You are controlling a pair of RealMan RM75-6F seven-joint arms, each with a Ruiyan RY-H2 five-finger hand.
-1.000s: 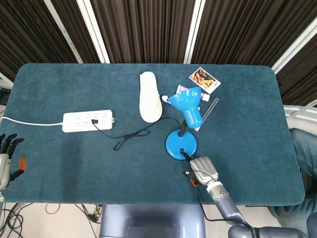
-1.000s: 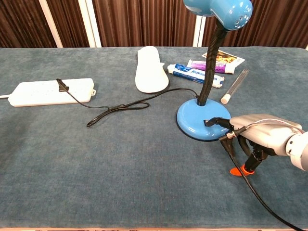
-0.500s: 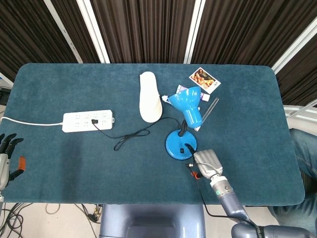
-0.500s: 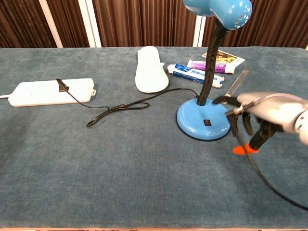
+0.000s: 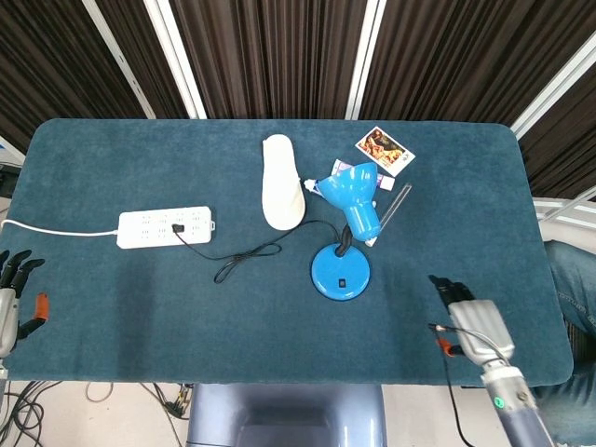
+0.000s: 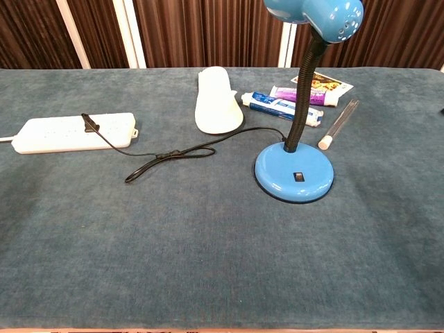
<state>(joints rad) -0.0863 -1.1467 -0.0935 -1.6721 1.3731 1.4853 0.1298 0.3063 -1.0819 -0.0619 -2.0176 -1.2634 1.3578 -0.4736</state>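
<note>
Blue desk lamp [image 5: 341, 272] is found upright on the teal cloth-covered table [image 5: 112, 298], slightly right of centre, its round base flat on the cloth and its flexible black neck carrying the shade [image 5: 352, 193] above the items behind it. A small black switch is seen on the front of the base in the chest view. The lamp's black cord [image 6: 182, 152] is traced from the base leftward across the cloth to a plug seated in the white power strip [image 5: 167, 226], which lies well apart to the left. The right hand [image 5: 468, 321] is recorded near the front right edge of the table, well clear of the lamp base and touching nothing; its fingers are pointed toward the far side, nothing is seen in its grasp, and how far they are spread cannot be told from above. The left hand [image 5: 13, 298] is noted off the table's left front corner, fingers extended and apart, nothing held. Behind the lamp, a white shoe insole [image 5: 279, 182] is laid lengthwise, two toothpaste tubes [image 6: 281, 106] lie beside it, a clear tube [image 6: 338, 123] rests just right of these, and a picture card [image 5: 385, 150] sits nearer the far edge.
</note>
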